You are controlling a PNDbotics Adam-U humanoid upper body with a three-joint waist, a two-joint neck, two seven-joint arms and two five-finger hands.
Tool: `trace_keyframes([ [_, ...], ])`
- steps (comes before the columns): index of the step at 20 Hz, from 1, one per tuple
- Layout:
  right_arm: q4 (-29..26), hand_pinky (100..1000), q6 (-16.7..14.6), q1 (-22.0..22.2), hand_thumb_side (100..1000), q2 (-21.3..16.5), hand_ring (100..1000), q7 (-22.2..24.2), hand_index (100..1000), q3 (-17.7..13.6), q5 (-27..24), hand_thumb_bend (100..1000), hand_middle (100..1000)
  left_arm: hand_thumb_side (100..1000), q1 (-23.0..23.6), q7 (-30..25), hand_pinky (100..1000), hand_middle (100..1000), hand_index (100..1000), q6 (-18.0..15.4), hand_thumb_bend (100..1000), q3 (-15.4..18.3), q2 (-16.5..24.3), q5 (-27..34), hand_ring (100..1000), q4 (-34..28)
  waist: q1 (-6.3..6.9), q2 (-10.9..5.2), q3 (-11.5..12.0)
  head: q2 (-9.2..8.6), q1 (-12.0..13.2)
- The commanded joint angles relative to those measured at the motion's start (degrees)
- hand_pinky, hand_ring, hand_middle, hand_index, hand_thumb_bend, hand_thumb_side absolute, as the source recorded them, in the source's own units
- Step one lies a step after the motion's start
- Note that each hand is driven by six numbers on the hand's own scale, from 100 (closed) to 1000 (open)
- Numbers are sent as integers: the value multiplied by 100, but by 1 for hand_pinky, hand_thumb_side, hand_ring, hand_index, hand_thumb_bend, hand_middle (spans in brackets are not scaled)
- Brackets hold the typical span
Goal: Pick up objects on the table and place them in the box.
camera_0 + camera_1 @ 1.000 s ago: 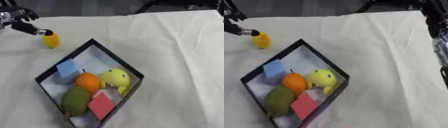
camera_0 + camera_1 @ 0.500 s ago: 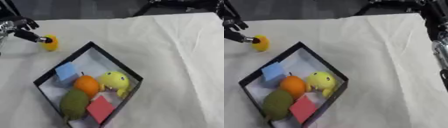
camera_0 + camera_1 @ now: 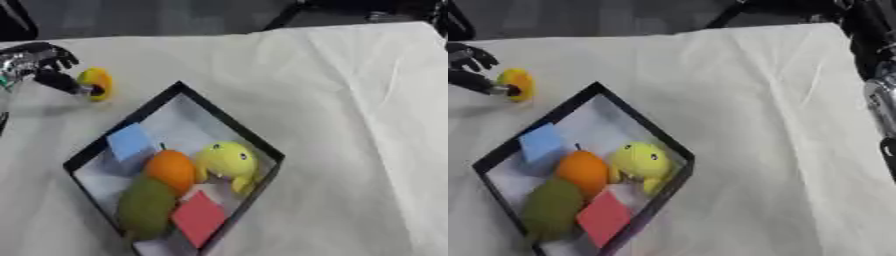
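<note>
The black-rimmed rectangular box with a pale lining [image 3: 229, 125] lies nearest, set cornerwise on the cream cloth-covered table [image 3: 350, 100]. It already holds five items: a red cube at the near corner, a dull green oval fruit [image 3: 144, 207] beside it, a round orange fruit with a dark stem [image 3: 171, 170] in the middle, a yellow rounded soft toy with a small dark eye [image 3: 227, 159] touching the orange fruit, and a blue cube toward the far-left wall.

Beyond the box's far-left wall, just outside it, rests the small yellow rounded object [image 3: 94, 83], standing on the cloth. It appears smooth and egg-like, with the left hand's dark fingertip against its near side; finer detail cannot be made out.

The left hand [image 3: 39, 62] is at the far left edge. Its fingers are slightly curled and spread, and a dark thumb or finger extends to touch the yellow object's side. No closed grasp around the object is visible.

Step in hand, as a judgement: acquiring the last loose object. The next move calls for closing the fingers around the yellow object, lifting it clear of the box wall, and carrying it right and nearward to a free area of the lining.

Only the right arm's dark and silver forearm [image 3: 878, 75] shows, at the right edge of the right eye view; its hand is not visible.
</note>
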Motion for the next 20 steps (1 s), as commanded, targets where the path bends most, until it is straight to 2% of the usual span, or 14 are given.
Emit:
trace_keyframes([
  [1, -100, 926, 13, -100, 716, -99, 745, -8, 821, -43, -12, 100, 735, 536, -130, 87, 841, 792, 865, 22, 604, 94, 44, -46, 848, -2, -50, 7, -14, -57, 27],
  [6, -98, 927, 16, -106, 718, -95, 745, -11, 821, -46, -16, 100, 735, 514, -129, 177, 833, 781, 823, 55, 550, 117, -1, -75, 837, 44, -68, 45, -35, -67, 52],
  [8, -100, 927, 16, -111, 718, -91, 745, -7, 822, -44, -17, 100, 735, 490, -129, 212, 832, 778, 812, 72, 495, 128, -21, -90, 834, 64, -73, 52, -42, -70, 63],
  [11, -98, 927, 18, -113, 719, -84, 745, -5, 822, -43, -16, 100, 735, 376, -119, 252, 830, 767, 778, 106, 289, 136, -45, -88, 826, 84, -76, 57, -46, -76, 74],
  [13, -96, 928, 19, -111, 718, -78, 746, -3, 822, -43, -14, 100, 736, 233, -109, 282, 823, 749, 724, 125, 118, 139, -63, -42, 810, 74, -78, 56, -46, -75, 76],
  [15, -94, 928, 17, -104, 718, -71, 746, -4, 822, -47, -11, 100, 736, 118, -98, 361, 811, 725, 682, 144, 100, 122, -77, 3, 791, 25, -79, 54, -45, -75, 70],
  [17, -92, 928, 16, -95, 720, -66, 746, -2, 822, -49, -11, 100, 735, 100, -86, 490, 790, 684, 650, 178, 100, 93, -85, 34, 764, -35, -80, 51, -43, -69, 69],
  [20, -91, 928, 11, -88, 721, -59, 746, 6, 822, -49, -13, 100, 735, 100, -73, 815, 773, 639, 679, 258, 100, 36, -86, 15, 736, -170, -75, 39, -36, -58, 77],
])
